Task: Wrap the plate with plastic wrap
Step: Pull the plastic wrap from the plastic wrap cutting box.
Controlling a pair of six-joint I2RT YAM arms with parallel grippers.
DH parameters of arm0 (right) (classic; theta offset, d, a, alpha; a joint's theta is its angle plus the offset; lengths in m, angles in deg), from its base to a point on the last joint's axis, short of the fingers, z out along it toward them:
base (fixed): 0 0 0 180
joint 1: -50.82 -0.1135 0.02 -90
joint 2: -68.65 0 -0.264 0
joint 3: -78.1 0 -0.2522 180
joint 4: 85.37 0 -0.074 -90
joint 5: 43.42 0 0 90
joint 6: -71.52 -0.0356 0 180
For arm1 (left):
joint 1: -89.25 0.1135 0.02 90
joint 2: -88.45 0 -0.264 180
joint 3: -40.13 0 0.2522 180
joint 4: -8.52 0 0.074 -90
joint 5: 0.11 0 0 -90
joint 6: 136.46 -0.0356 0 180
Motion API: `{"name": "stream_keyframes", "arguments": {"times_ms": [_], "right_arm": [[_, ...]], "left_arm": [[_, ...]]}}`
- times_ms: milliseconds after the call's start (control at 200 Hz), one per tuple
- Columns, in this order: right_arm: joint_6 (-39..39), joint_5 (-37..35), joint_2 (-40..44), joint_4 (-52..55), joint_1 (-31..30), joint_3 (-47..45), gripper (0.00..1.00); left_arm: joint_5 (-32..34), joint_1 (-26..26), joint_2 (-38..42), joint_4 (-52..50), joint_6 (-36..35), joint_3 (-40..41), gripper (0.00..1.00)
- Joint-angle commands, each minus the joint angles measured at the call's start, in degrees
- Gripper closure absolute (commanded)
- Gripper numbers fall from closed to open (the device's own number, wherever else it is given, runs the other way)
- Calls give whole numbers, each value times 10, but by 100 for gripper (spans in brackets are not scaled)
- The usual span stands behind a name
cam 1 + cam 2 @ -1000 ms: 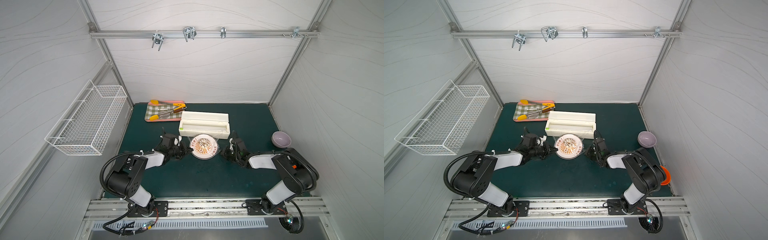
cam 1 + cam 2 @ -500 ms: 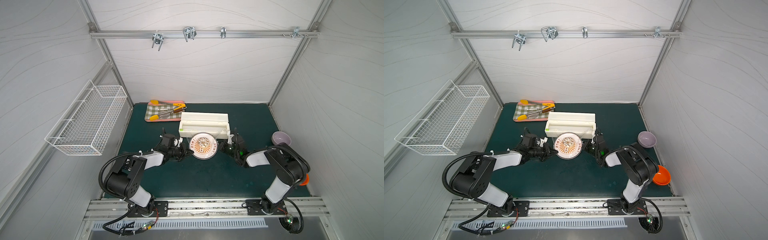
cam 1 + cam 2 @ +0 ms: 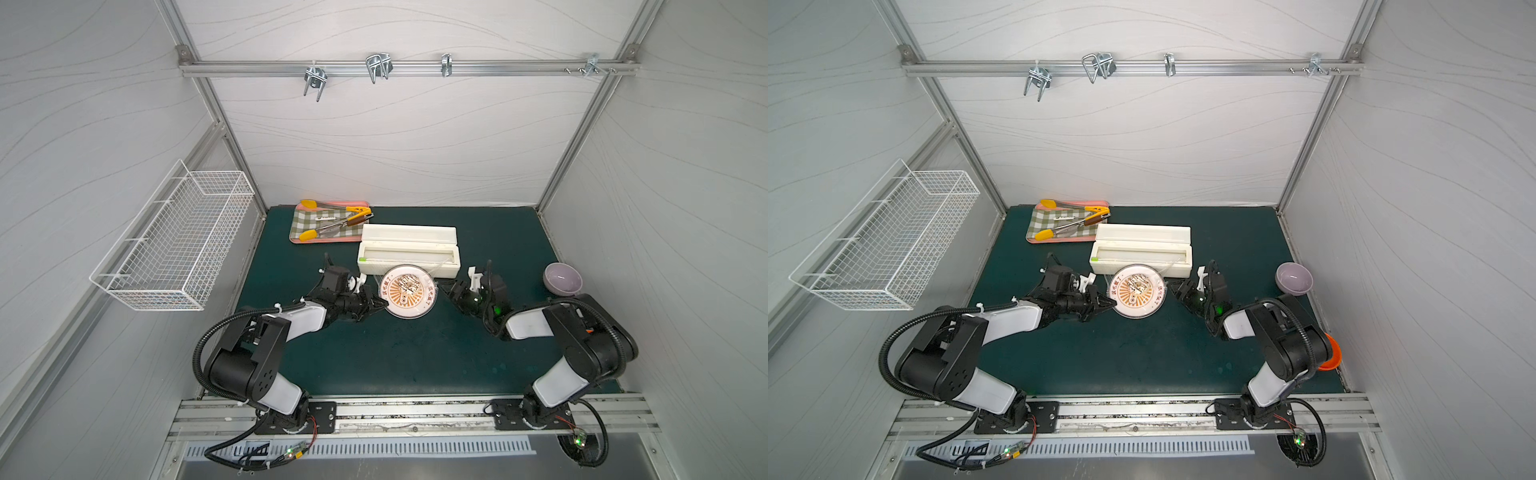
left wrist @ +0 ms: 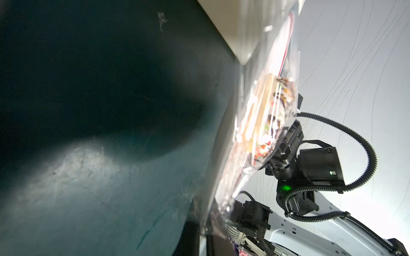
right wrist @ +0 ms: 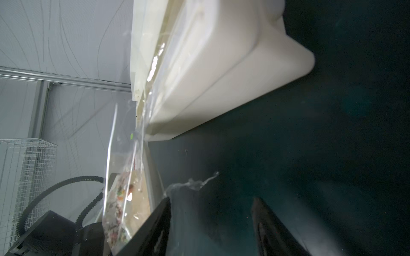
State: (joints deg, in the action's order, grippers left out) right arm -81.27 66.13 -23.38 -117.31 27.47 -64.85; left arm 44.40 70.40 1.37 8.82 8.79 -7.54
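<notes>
Mid-mat: the plate (image 3: 409, 293) under the plastic wrap (image 5: 121, 159), fed from the dispenser box (image 3: 409, 245) at its 12 o'clock. At 9 o'clock our left gripper (image 3: 380, 306) pinches the film taut, we judge. At 3 o'clock our right gripper (image 5: 210, 201) stands jaws apart, holding nothing.

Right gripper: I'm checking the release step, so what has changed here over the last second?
The right gripper has opened, its jaws now apart, letting go of the plastic wrap; a crumpled wisp sits by one fingertip. The left gripper stays shut on the wrap at the left edge of the plate. Plate and dispenser box have not moved.
</notes>
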Motion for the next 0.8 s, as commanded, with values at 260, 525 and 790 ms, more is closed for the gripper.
{"name": "stream_keyframes", "arguments": {"times_ms": [260, 525, 790], "right_arm": [[57, 8, 249, 428, 21, 10, 39], [103, -14, 244, 484, -59, 118, 30], [106, 19, 112, 405, -77, 179, 32]], "left_arm": [[-42, -6, 30, 40, 5, -4, 100], [-40, -6, 37, 37, 9, -7, 100], [-44, -7, 36, 32, 7, -13, 100]]}}
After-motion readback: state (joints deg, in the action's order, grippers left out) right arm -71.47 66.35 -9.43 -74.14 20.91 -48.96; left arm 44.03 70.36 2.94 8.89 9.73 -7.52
